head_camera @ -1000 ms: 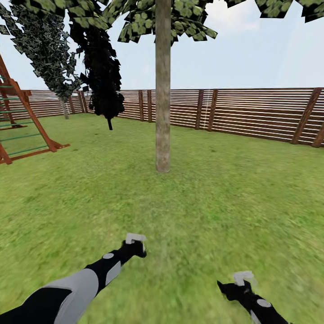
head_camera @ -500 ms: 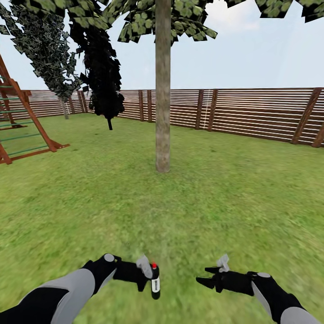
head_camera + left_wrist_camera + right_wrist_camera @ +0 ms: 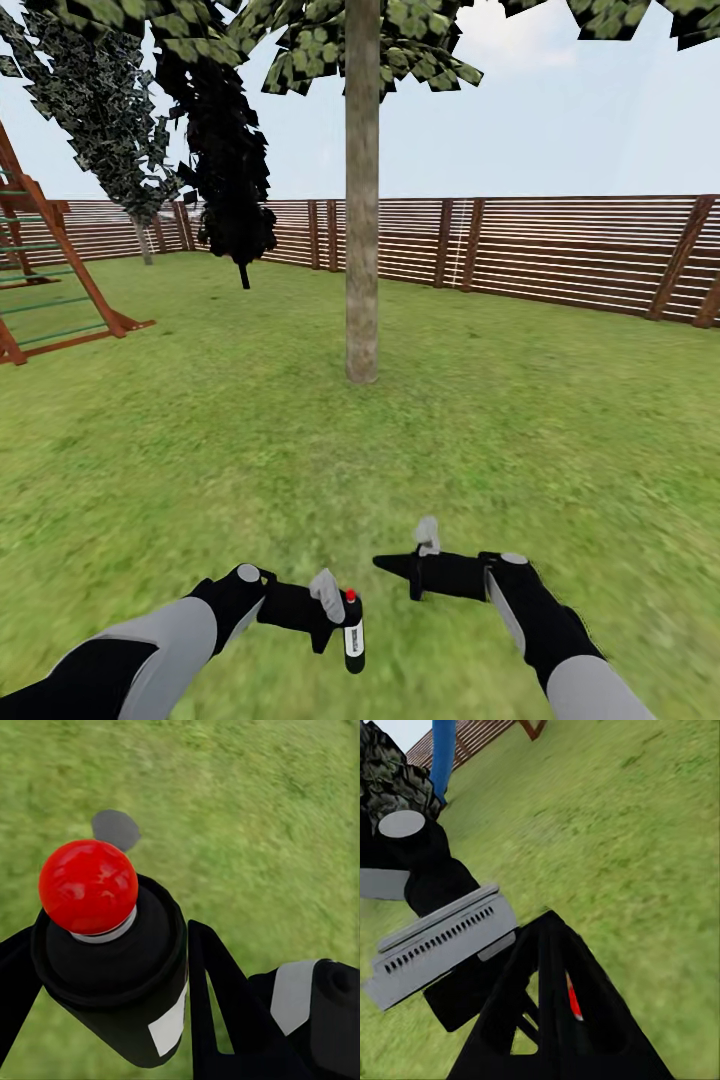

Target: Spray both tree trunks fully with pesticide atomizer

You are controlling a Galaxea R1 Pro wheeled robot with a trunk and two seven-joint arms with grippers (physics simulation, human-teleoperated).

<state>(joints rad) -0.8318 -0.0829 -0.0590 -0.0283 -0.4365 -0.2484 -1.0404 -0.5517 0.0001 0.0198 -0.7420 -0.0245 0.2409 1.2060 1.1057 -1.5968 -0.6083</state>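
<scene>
While grass [image 3: 250, 440] lies open, tree trunk [image 3: 362, 250] stands ahead.

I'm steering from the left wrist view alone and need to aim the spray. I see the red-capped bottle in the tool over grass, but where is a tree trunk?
Observer: In the head view, one tree trunk stands straight ahead on the lawn, well beyond the pesticide atomizer held in the left tool.
Operator: Where does the right tool sit?
Observer: The right tool is low over the grass, just right of the atomizer, pointing toward it, with its fingers closed to a point and not touching it.
Operator: What is behind the trunk?
Observer: A brown slatted fence.
</scene>
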